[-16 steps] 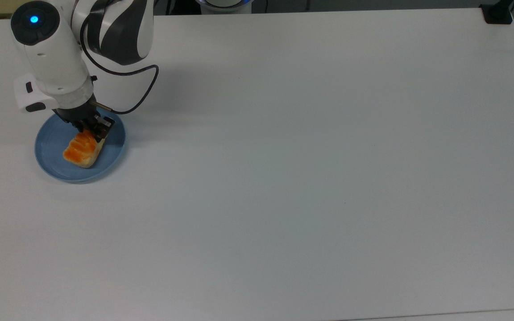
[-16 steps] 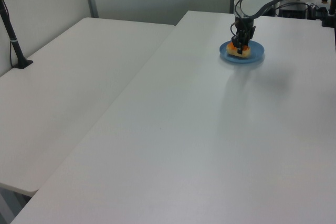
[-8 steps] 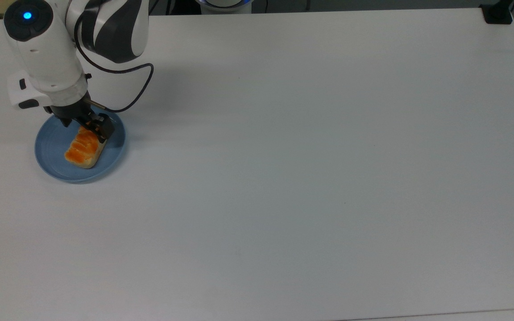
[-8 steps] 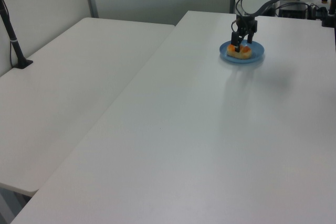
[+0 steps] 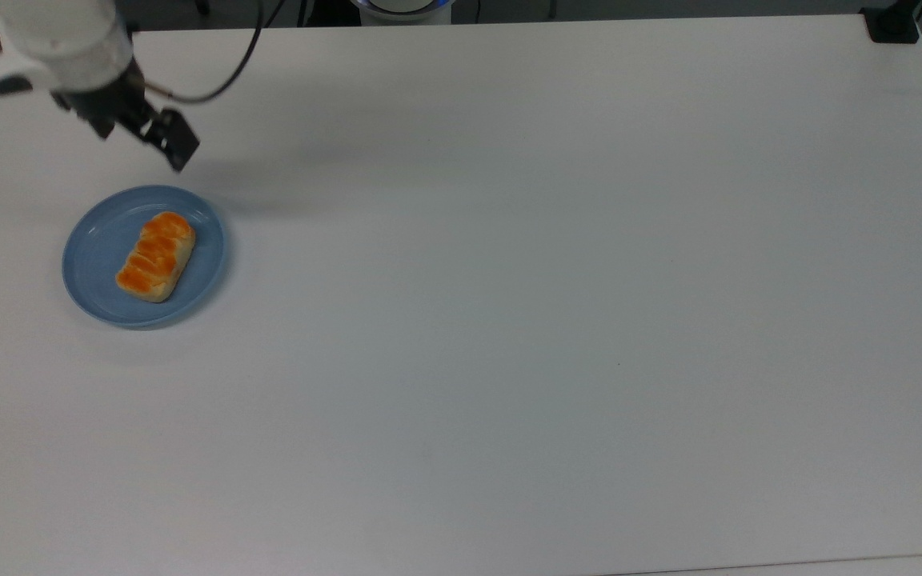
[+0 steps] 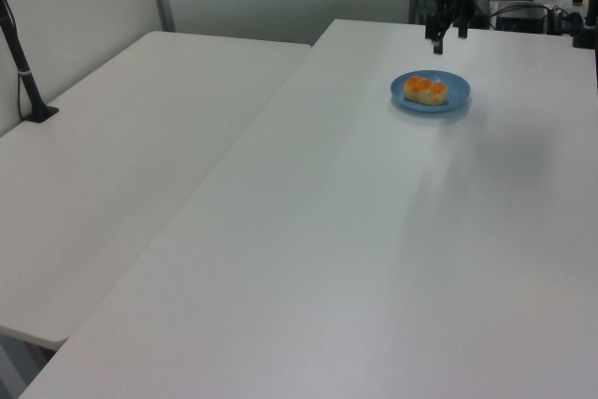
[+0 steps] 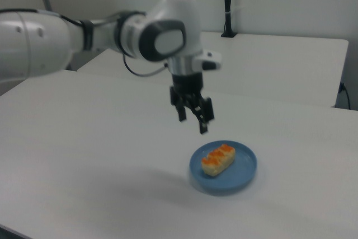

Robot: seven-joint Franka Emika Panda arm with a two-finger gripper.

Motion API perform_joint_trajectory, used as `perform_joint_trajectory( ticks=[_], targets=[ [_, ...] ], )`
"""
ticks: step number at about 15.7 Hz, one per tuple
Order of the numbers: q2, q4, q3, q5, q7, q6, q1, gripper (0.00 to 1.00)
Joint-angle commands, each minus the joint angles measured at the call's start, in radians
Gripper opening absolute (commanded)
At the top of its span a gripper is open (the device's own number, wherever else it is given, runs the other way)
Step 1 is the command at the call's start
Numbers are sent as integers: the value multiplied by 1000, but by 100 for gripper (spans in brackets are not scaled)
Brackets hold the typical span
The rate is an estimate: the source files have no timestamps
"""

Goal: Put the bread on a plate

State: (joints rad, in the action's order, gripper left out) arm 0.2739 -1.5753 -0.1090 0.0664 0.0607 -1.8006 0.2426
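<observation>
Since a second ago my pincer (image 5: 141, 132) has let go of the bread (image 5: 155, 255) and lifted off it. It now hangs in the air above the worktop (image 5: 509, 320), clear of the plate (image 5: 97, 252). In the top view it sits past the plate's upper edge. In the right view it sits above the plate and toward the right view's left.

Pincer state: fingers (image 7: 203, 117) spread apart, nothing between them. Same gap reads in the left view (image 6: 448, 33).

Bread lies flat on the plate, glazed orange side up, pale sides showing. It is inside the rim, roughly central, long axis running diagonally in the top view. In the right view the bread (image 7: 218, 159) rests on the plate (image 7: 246, 169) with blue showing all round it. In the left view the bread (image 6: 426, 90) sits on the plate (image 6: 458, 98) too.

Plate sits on the worktop near the top view's left edge. A black cable (image 5: 225, 80) runs from my wrist, above the plate in the top view. A second white worktop (image 6: 112, 165) adjoins on the left view's left.
</observation>
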Motion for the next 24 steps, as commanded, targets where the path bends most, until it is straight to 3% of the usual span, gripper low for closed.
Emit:
perform_joint_trajectory(
  ticks=[1, 4, 6, 10, 16, 24],
  targets=[
    [-117, 8, 14, -43, 21, 145, -60, 100],
    [-195, 8, 12, -48, 43, 190, -120, 100],
    [-237, 6, -7, -46, 57, 184, -198, 100],
    [-231, 1, -95, -46, 50, 149, -353, 100],
    [-228, -12, -97, -37, -99, 104, -355, 100],
    [-229, -32, -97, -31, -128, 59, -351, 100]
  ],
)
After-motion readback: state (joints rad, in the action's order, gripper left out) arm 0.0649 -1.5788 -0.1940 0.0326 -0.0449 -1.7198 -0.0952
